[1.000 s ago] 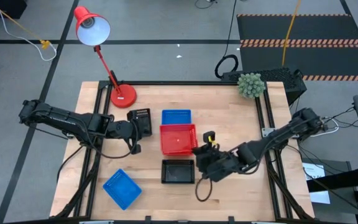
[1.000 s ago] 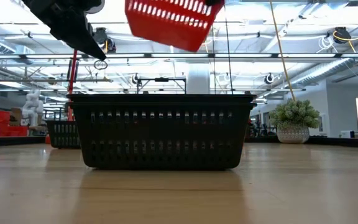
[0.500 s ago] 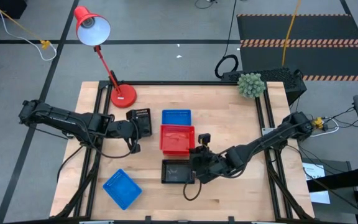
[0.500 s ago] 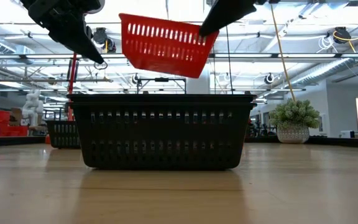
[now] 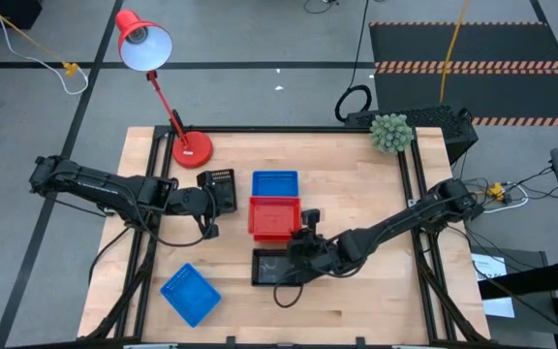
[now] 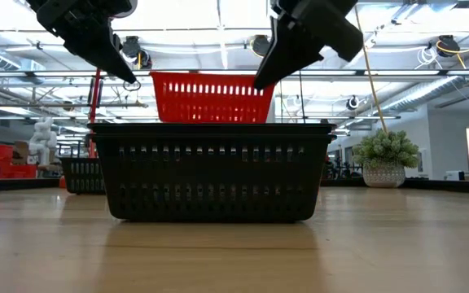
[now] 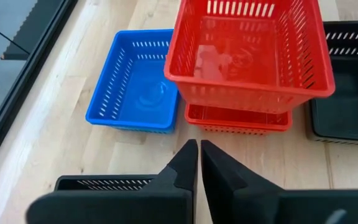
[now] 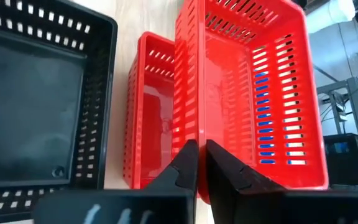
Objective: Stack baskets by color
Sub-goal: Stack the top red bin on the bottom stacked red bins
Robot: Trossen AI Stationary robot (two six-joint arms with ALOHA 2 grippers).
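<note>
Red basket (image 5: 275, 215) pinched by right hand (image 5: 303, 233) over wooden table (image 5: 376, 194); left hand (image 5: 223, 189) is empty.

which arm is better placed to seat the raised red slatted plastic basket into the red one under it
Right. The right gripper grips the raised red slatted plastic basket by its rim, above the lower red basket. The left gripper holds nothing.

One basket (image 5: 275, 216) sat at the table's (image 5: 376, 291) middle, seemingly over a second basket (image 7: 238, 119) beneath it. Behind them lay another basket (image 5: 274, 182); before them, a basket (image 5: 277, 268). A further basket (image 5: 190, 294) lay at the front left, and one (image 5: 219, 184) rested beside the left gripper (image 5: 223, 198).
</note>
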